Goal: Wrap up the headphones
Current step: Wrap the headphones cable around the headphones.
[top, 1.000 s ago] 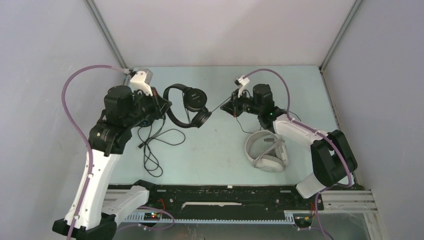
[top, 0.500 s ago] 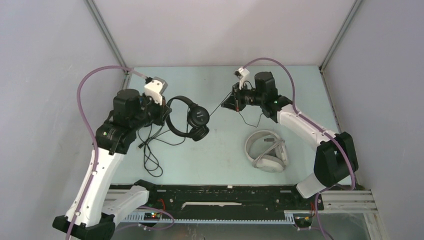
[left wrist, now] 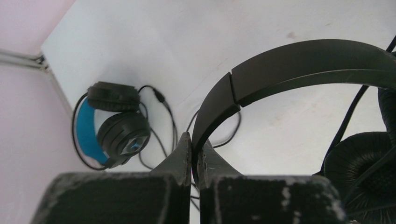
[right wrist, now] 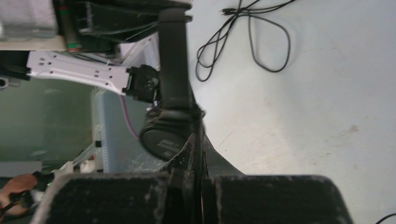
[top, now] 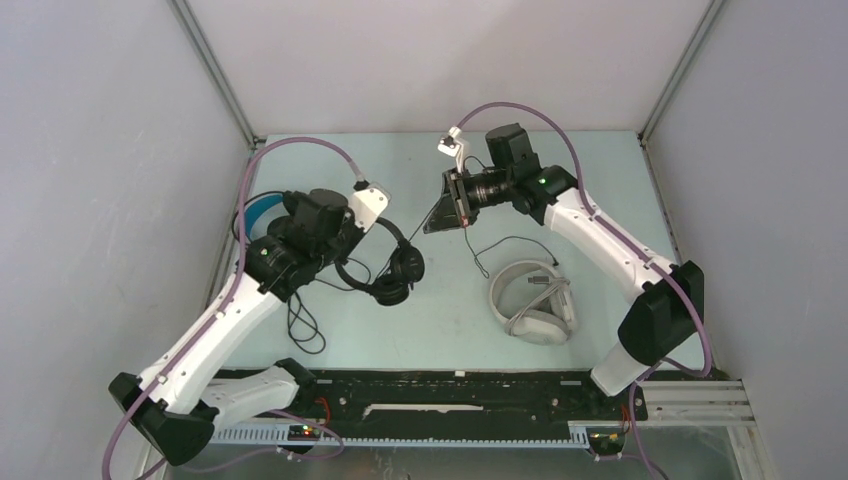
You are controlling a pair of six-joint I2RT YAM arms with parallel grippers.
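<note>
— Grey panel walls point(top: 450, 60) are seen round a pale green bench point(top: 430, 335). Headsets located?
— Thin black on-ear headset point(top: 397, 277) is found left of centre, its headband pinched by the left hand point(left wrist: 192, 140). Large white over-ear headset point(top: 530, 300) is laid flat on the right. Bulky black headset with blue lining point(left wrist: 116, 126) is lying by the left wall.
— Right hand point(top: 432, 222)?
— Fingers are pressed together just beside the thin headset's earcup. A thin black cable point(top: 478, 255) is seen trailing below; a grip on it cannot be told.
</note>
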